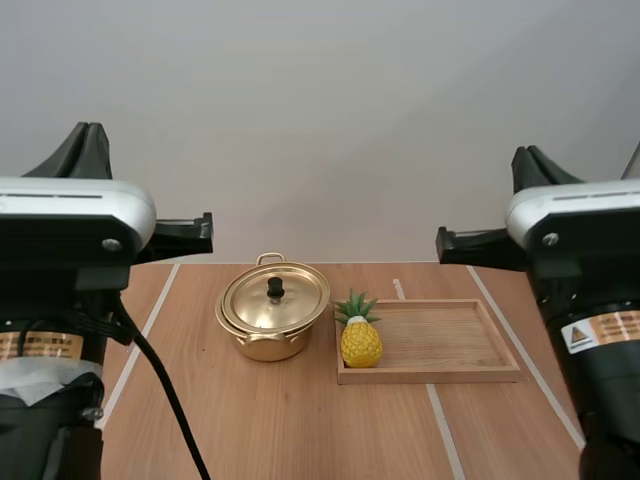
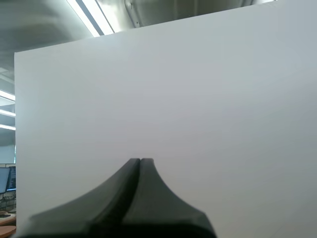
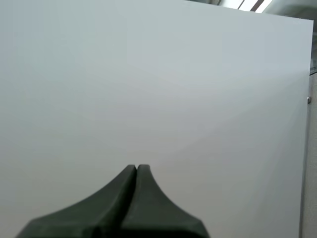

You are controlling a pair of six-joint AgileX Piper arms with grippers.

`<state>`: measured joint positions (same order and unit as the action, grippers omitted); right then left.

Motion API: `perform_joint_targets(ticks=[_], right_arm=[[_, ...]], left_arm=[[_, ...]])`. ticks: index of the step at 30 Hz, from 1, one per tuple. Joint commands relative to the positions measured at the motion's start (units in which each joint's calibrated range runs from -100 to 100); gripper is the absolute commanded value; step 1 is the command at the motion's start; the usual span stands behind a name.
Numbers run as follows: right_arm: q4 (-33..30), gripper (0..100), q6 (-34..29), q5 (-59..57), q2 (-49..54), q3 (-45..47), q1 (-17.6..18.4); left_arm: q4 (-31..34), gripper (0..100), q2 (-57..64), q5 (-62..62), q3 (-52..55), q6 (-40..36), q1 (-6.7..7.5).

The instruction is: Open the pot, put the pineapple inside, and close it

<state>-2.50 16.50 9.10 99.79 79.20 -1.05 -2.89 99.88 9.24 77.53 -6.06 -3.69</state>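
A golden pot (image 1: pixel 262 345) stands on the wooden table with its lid (image 1: pixel 290 305) on; the lid has a black knob (image 1: pixel 275 290). Just right of it a small yellow pineapple (image 1: pixel 360 342) with green leaves stands upright in the left end of a wooden tray (image 1: pixel 440 375). Both arms are held high at the near edge, well back from the pot and the pineapple. My left gripper (image 2: pixel 140 161) is shut on nothing, its fingers together as one dark wedge facing a white wall. My right gripper (image 3: pixel 136 167) is shut the same way.
White tape lines (image 1: pixel 440 420) run across the table. My left arm (image 1: pixel 60 230) and right arm (image 1: pixel 580 230) stand at the near left and near right. Bare wood lies in front of the pot and tray.
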Motion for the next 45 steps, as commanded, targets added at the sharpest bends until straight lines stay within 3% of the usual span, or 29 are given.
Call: perform_joint_targets(ticks=[1, 12, 24, 27, 34, 45], right_arm=[[0.55, 0, 0.28, -9.69, -1.24, -5.98, -0.18], [3.12, 0, 0.28, -23.64, -16.60, -26.41, -0.18], [3.58, 0, 2.31, -43.09, -33.26, -41.74, -0.18], [6.70, 0, 5.73, -45.15, -36.05, -43.21, -0.18], [15.13, 0, 12.12, -51.57, -40.13, -43.62, -0.18], [16.43, 0, 14.07, -57.76, -44.09, -43.62, -0.18]], left_arm=[[0.43, 0, 0.12, -2.22, -4.37, 0.25, -0.10], [0.03, 0, -13.08, -21.73, -25.31, -0.06, -0.10], [-0.25, 0, -33.43, -47.77, -48.11, 0.31, -0.10], [-0.66, 0, -36.89, -53.18, -51.63, 1.36, -0.10], [-10.33, 0, -42.91, -64.74, -57.15, 10.52, -0.10], [-12.94, 0, -51.81, -77.78, -59.71, 13.98, -0.10]])
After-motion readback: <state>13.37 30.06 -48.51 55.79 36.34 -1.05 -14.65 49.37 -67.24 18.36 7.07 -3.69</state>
